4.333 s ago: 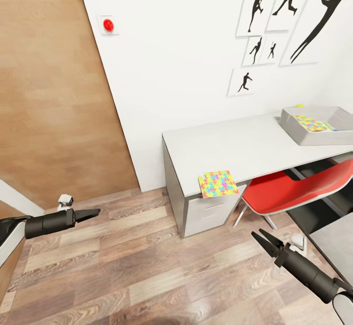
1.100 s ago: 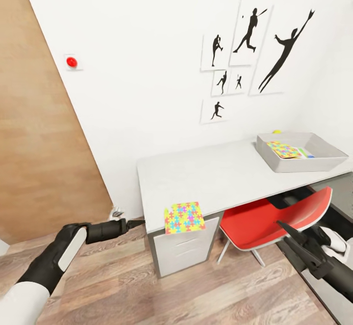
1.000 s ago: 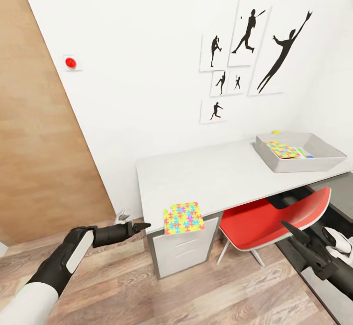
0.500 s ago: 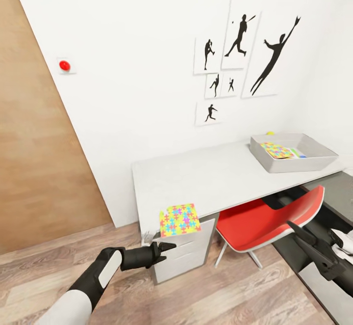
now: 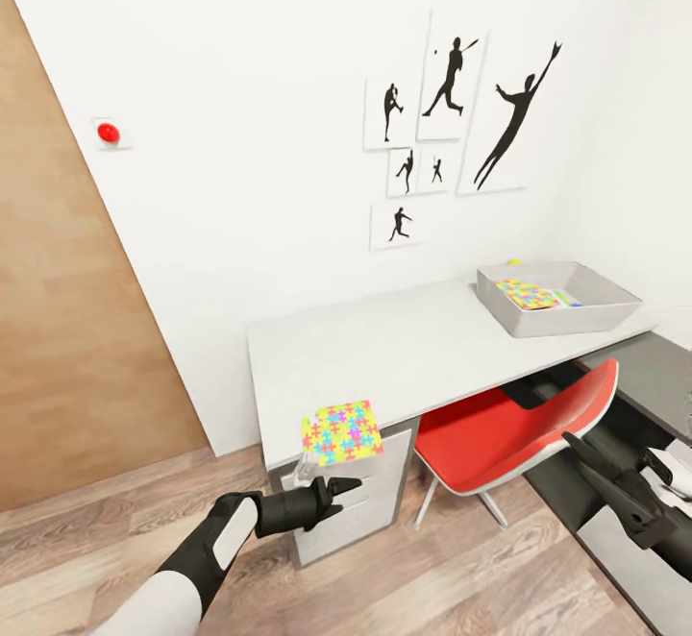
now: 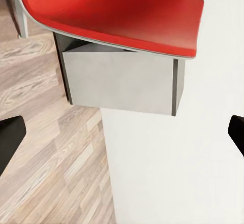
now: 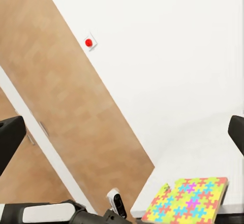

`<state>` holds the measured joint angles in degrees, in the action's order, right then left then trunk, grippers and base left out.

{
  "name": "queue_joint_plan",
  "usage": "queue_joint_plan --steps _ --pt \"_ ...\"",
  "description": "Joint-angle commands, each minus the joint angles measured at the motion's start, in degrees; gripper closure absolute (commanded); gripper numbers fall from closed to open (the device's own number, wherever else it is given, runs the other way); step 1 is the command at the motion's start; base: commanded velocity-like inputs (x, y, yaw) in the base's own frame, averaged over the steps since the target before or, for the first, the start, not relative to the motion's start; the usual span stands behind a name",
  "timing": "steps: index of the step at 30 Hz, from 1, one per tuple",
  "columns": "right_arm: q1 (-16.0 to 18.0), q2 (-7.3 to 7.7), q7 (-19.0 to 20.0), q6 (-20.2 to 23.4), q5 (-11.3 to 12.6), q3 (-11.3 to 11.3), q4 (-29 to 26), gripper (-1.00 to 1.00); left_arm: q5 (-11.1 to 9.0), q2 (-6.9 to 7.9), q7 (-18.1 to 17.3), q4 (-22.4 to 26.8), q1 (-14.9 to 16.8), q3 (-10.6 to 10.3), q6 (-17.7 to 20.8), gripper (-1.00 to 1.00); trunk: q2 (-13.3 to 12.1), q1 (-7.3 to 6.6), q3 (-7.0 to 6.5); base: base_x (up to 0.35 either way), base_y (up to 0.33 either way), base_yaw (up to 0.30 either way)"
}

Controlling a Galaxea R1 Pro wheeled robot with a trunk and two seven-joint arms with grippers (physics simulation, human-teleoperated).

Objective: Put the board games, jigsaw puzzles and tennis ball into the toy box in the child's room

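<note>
Long pale worktop [image 5: 423, 343] against the white wall, red chair [image 5: 509, 429] tucked under it. One jigsaw puzzle [image 5: 341, 430] lies flat at the near front corner of the worktop, its edge overhanging the drawers; it also shows in the right wrist view [image 7: 188, 201]. Grey toy box [image 5: 557, 314] sits at the far right end of the worktop, with a second puzzle [image 5: 527, 294] lying inside it, plus a sliver of another flat colourful item beside that. Tennis ball [image 5: 515, 261] peeks out just behind the box's back rim.

Left tool [image 5: 348, 492] hangs low, just below the overhanging puzzle, not touching it, fingers spread. Right tool [image 5: 574, 446] is near the chair's front edge, well apart from the box; fingers spread, nothing between them.
</note>
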<state>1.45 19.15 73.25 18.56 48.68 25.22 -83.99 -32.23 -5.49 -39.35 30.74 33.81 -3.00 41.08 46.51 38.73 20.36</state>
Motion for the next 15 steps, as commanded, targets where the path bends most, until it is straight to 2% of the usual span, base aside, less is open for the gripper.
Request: queue_joint_plan --steps 1,2,5,7,15 --pt "0.04 -0.14 0.14 0.60 0.27 0.00 -0.01 -1.00 -0.30 -0.11 0.90 -0.02 0.03 1.56 0.20 -1.00 0.47 0.24 0.16 0.000 0.000 -0.138" --pt "0.04 -0.22 0.14 0.60 0.27 0.00 -0.02 -1.00 -0.30 -0.14 1.21 -0.03 0.03 2.18 0.17 -1.00 0.87 0.46 0.25 0.000 0.000 -0.140" --pt "0.04 -0.48 0.12 0.57 0.14 -0.02 -0.03 -1.00 -0.29 -0.26 2.90 -0.06 0.03 5.79 0.10 -1.00 2.07 1.11 0.53 0.000 0.000 -0.151" --pt "0.04 -0.64 0.08 0.54 -0.01 -0.03 -0.05 -1.00 -0.33 -0.29 3.48 -0.06 0.03 6.73 0.18 -1.00 2.88 1.55 0.71 0.000 0.000 -0.159" --pt "0.04 -1.29 0.13 0.35 -0.16 0.00 -0.11 -1.00 -0.46 -0.15 3.96 -0.07 0.03 7.91 0.32 -1.00 6.08 3.31 1.81 0.000 0.000 -0.084"
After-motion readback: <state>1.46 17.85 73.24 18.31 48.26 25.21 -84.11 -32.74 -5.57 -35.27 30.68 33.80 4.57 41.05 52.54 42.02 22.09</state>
